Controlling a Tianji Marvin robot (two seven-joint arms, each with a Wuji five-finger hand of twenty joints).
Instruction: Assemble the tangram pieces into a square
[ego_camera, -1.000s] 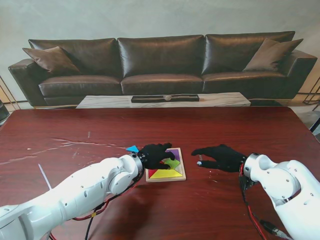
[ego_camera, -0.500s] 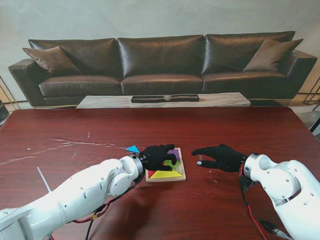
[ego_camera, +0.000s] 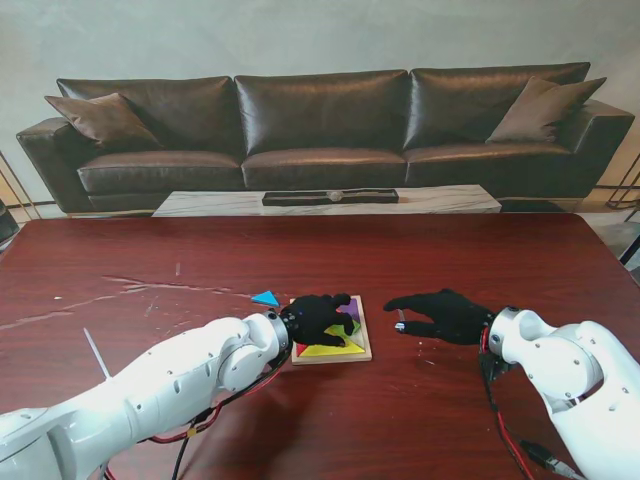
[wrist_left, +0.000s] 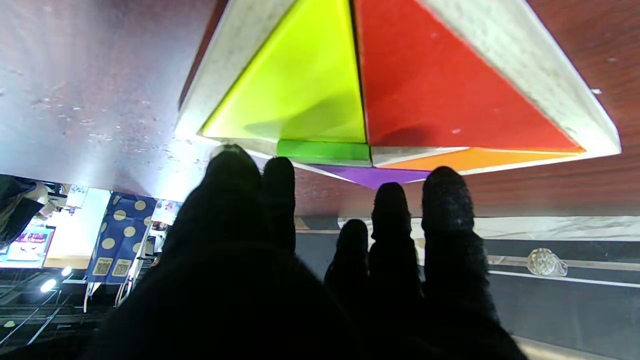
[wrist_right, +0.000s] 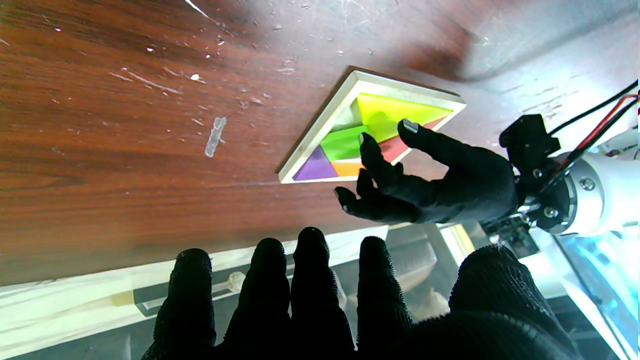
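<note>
The left hand (ego_camera: 318, 316) is hovering over a wooden tray (ego_camera: 364, 352), its black-gloved fingers (wrist_right: 374, 159) spread loosely and curling down toward the coloured pieces without closing on any of them; it is holding nothing. One fingertip is sitting at the edge of the green piece (wrist_right: 344, 142), and the thumb is reaching over the yellow triangle (wrist_right: 387, 114) beside it, though contact cannot be confirmed. Inside the tray, the red triangle (wrist_left: 440, 85) is lying against the yellow one, with the purple piece (wrist_right: 314, 167) and orange piece (wrist_right: 347, 168) filling the corner beyond the green. One bare patch of tray floor is showing pale next to the green piece, so the square is looking almost finished. A small blue triangle (ego_camera: 265, 298) is resting loose on the dark red table (ego_camera: 120, 270), just outside the tray on its left side and a little farther from the robot, with its long edge running roughly towards the tray's left side. That piece is lying to the left of the left hand's fingers, close to the wrist, so the left hand is clearly the nearer one. The right hand (ego_camera: 440, 314) is waiting to the right of the tray, near it but apart, fingers slightly spread and empty.
</note>
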